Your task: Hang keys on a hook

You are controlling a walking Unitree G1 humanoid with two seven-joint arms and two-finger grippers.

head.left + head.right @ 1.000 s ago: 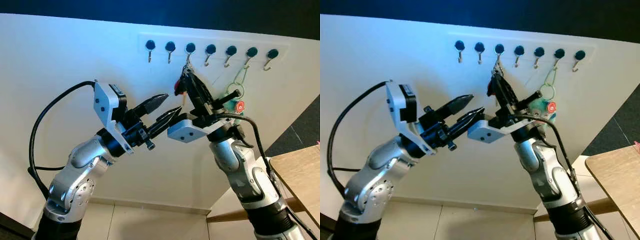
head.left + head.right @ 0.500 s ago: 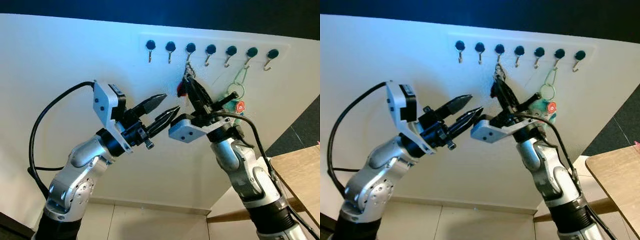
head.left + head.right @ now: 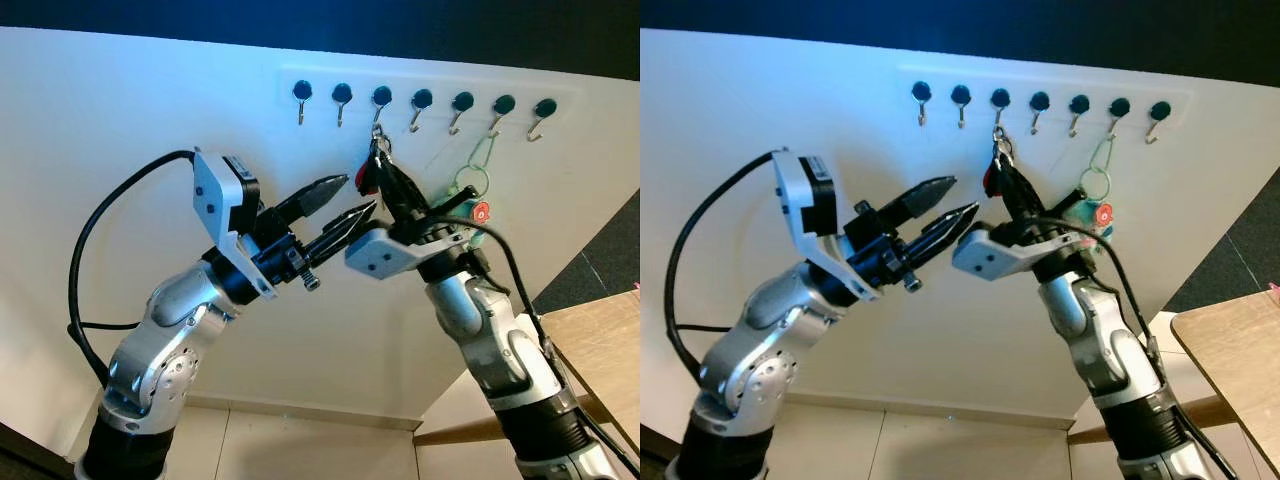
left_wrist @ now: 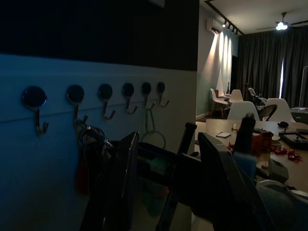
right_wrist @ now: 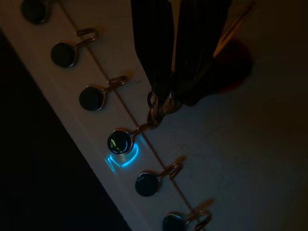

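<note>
Right wrist view: right end effector (image 5: 175, 94) clamped on the keys, their metal ring (image 5: 156, 109) touching the round dark-capped hook (image 5: 122, 140); next, release.

The right pincer (image 3: 383, 172) grips the keys (image 5: 161, 107) just below the third hook (image 3: 380, 100); the left pincer (image 3: 352, 198) is to its left, a second key set (image 3: 472, 195) hanging to its right.

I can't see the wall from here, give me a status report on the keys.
Right gripper shut on keys, ring at the third hook. Left gripper open, hovering beside them. Green keyring hangs three hooks over, not in the way.
</note>
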